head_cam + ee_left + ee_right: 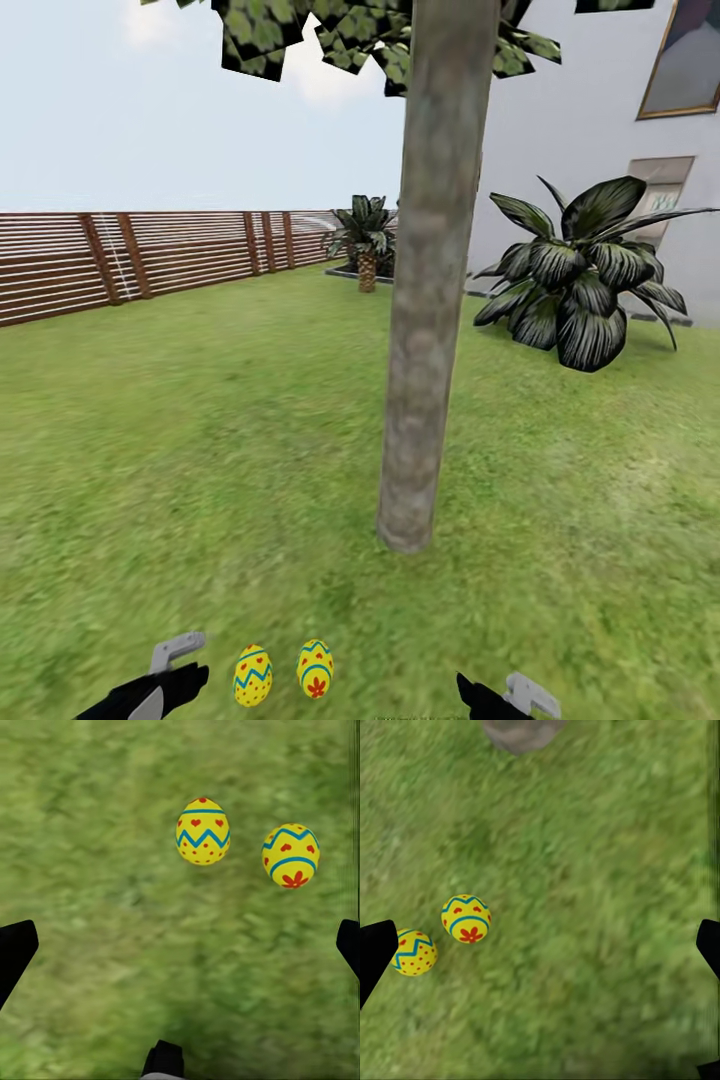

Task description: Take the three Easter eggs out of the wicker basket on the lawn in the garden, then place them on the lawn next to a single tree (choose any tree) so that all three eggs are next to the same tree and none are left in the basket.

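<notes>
Two yellow Easter eggs lie side by side on the lawn, a short way in front of the tree trunk. One has a blue zigzag, the other a red flower. My left gripper hovers open just left of them, with bare grass between its fingers. My right gripper hangs open over grass to their right, and the trunk's base lies ahead of it. A third egg and the wicker basket are out of view.
A brown slat fence runs along the left and far side. A large dark-leaved shrub stands right of the tree, against the white house wall. A short palm grows in the far corner. Open grass stretches left of the trunk.
</notes>
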{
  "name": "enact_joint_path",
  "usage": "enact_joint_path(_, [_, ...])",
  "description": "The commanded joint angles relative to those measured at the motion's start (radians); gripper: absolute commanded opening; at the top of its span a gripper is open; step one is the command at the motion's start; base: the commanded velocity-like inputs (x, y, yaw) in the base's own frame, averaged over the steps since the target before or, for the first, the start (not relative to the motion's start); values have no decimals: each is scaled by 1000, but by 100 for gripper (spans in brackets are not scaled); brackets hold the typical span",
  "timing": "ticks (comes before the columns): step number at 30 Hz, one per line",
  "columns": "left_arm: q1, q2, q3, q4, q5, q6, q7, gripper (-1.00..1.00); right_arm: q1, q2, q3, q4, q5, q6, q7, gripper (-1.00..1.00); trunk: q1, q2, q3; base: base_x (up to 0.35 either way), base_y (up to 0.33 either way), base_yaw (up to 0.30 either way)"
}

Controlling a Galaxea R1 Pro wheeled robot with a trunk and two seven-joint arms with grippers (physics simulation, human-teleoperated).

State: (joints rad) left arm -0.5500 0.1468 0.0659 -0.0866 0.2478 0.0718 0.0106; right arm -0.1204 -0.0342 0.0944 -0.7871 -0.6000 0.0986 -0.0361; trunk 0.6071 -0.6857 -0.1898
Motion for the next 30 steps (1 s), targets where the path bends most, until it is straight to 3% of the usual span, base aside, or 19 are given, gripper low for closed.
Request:
enact_joint_path(1, [0,0,6,-2,3,5,1,100,-1,-1,4,-1,-7,3,-4,100,0,-1,-1,-170,0,-242])
enact_joint_path(8, [1,-1,6,-2,3,2,2,100,0,-1,4,-1,-7,3,-4,100,0,-1,2,-172,0,-265])
enact_joint_path(23, [1,-1,6,-2,4,1,3,100,0,0,5,0,-7,3,-4,100,0,-1,8,-9,0,-276])
enact_joint_path(30, [1,-7,6,-3,4,3,3,100,0,0,4,2,-7,3,-4,100,-27,48,33,0,0,-277])
